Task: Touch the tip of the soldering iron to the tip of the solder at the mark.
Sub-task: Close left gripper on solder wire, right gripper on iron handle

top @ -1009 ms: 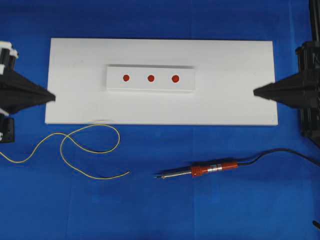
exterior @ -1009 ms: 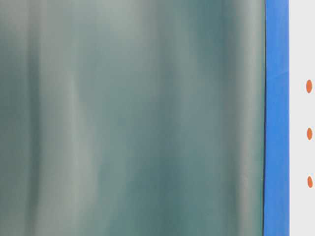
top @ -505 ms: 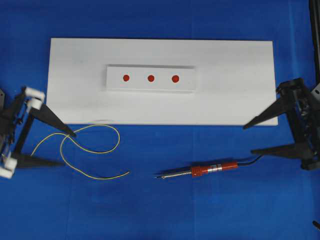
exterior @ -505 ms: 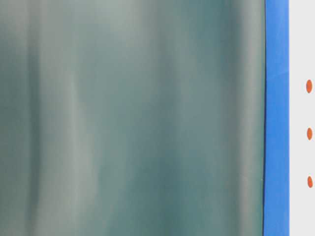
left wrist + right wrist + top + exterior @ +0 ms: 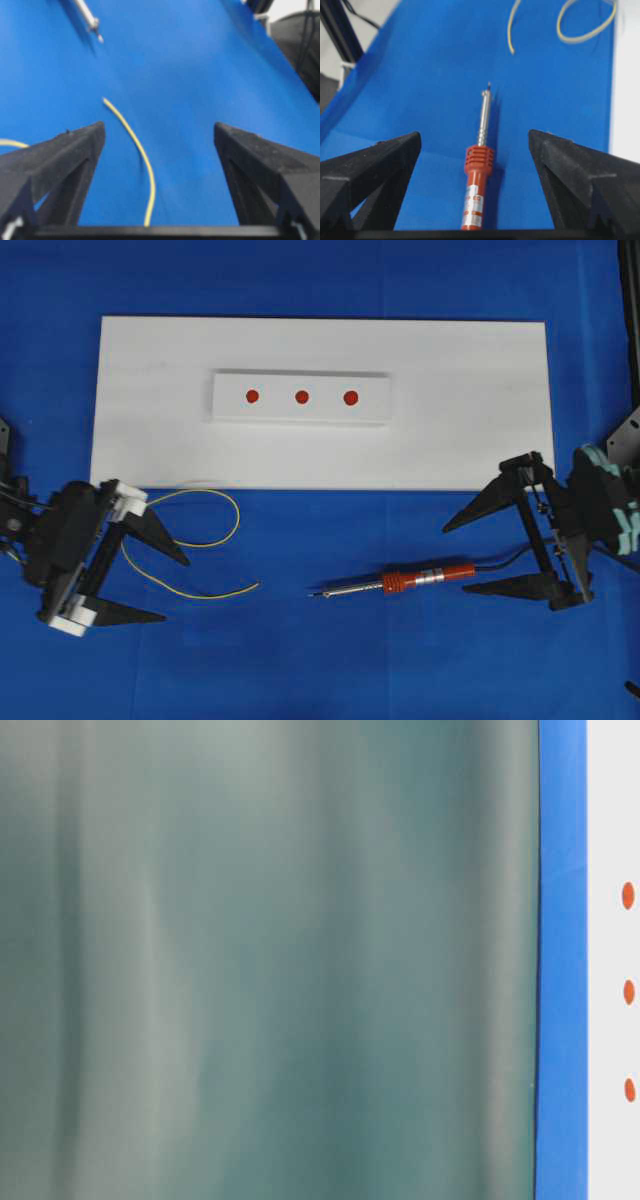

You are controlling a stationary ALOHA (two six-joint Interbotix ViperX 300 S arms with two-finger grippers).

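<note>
Both pincers released: soldering iron (image 5: pixel 478 172) lies straight ahead between my right pincer (image 5: pixel 482 558) jaws, solder (image 5: pixel 134 150) ahead between my left pincer (image 5: pixel 168 588) jaws; I should drop squarely, clamp handle mid-rib, pinch wire near its cut end.

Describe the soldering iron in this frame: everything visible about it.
The soldering iron lies flat on the blue cloth below the white board, untouched. Its ribbed red-orange handle carries a silver band; a slim silver shaft ends in a dark pointed tip aimed toward the solder's cut end, with a gap between. A black cord leaves its rear. The open right gripper frames its handle end.
</note>
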